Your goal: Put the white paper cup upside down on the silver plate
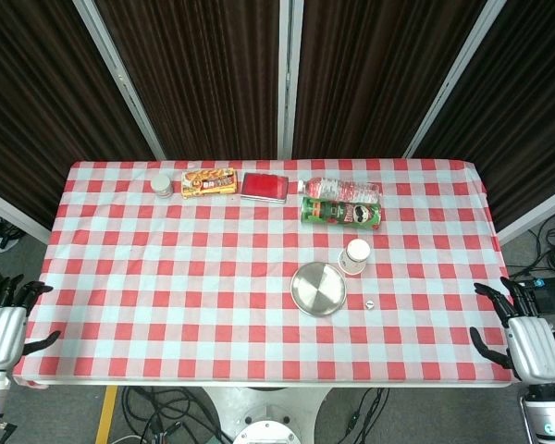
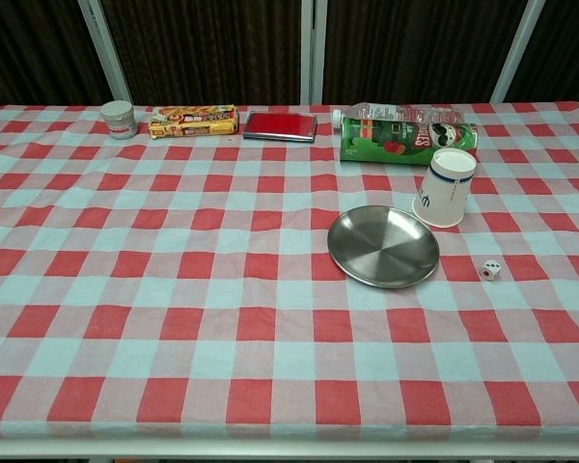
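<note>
The white paper cup (image 1: 356, 256) (image 2: 444, 188) stands on the checked cloth just right of and behind the silver plate (image 1: 318, 288) (image 2: 383, 246), apart from it. Its wider end seems to be down and its top face looks flat. The plate is bare. My left hand (image 1: 2, 326) hangs off the table's left front corner, fingers apart, holding nothing. At the right front corner, beyond the table edge, my right hand (image 1: 525, 335) is likewise spread and empty. Neither hand shows in the chest view.
A green crisp tube (image 1: 342, 214) (image 2: 405, 138) and a water bottle (image 1: 342, 190) lie behind the cup. A red case (image 1: 264, 186), a snack pack (image 1: 209, 182) and a small jar (image 1: 161, 186) line the back. A small die (image 1: 370, 302) (image 2: 490, 270) sits right of the plate.
</note>
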You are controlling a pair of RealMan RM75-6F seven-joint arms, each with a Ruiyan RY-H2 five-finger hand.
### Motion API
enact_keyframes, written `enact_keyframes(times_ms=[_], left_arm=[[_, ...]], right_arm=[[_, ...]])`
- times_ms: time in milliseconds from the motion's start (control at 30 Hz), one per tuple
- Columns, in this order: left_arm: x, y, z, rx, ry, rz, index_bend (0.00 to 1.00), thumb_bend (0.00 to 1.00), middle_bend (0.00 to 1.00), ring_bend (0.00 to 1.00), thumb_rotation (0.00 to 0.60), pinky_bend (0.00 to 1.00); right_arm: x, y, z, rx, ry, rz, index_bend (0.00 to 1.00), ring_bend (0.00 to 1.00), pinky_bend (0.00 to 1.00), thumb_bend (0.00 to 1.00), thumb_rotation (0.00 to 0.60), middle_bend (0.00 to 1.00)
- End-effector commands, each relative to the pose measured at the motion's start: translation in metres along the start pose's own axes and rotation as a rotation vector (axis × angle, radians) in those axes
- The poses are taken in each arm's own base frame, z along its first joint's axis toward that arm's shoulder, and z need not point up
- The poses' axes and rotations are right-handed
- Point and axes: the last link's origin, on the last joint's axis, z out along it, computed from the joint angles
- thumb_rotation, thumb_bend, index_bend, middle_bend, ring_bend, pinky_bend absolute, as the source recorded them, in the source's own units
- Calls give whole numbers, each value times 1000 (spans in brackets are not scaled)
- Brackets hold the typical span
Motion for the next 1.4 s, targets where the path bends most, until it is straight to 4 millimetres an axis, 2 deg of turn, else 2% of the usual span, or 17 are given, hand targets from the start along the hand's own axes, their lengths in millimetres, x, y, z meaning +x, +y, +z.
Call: enact_keyframes(times_ms=[33,367,500,633,733,767,867,967,1200,1400], left_arm=[[-1,1,1,-1,-5,-2,279,68,226,98,600,85],[-2,2,4,-5,-8,-14,279,67,226,98,600,85],[-5,2,4,-8,-17,-24,279,68,226,98,600,85],[-6,1,2,-3,-23,-30,279,68,226,98,600,84],[-7,0,2,5,-26,-36,279,68,226,98,600,85],[-7,0,2,5,-27,-38,279,67,226,98,600,84],[-9,0,3,2,-37,-36,279,67,226,98,600,85],[-8,0,3,5,-37,-36,279,67,226,98,600,85],[-9,0,3,12,-44,-35,279,68,226,98,600,85],[-9,-1,2,17,-48,-35,279,68,226,98,600,85]], right_arm=[[-1,0,0,-2,-3,-1,163,35,64,306,600,234],[-4,-4,4,7,-23,-15,163,36,69,308,600,238],[-13,-13,17,34,-56,-71,183,124,121,307,600,312],[-30,-27,43,79,-132,-170,294,367,356,304,600,477],[-43,-38,65,110,-201,-211,329,550,546,304,600,601],[-47,-41,72,119,-221,-221,342,635,631,304,600,668],[-64,-49,94,145,-302,-270,372,813,801,278,600,847],[-83,-55,111,166,-372,-316,386,900,890,254,600,929],[-119,-66,135,204,-439,-363,393,935,933,251,600,964],[-137,-72,142,236,-472,-370,398,935,934,252,600,964]])
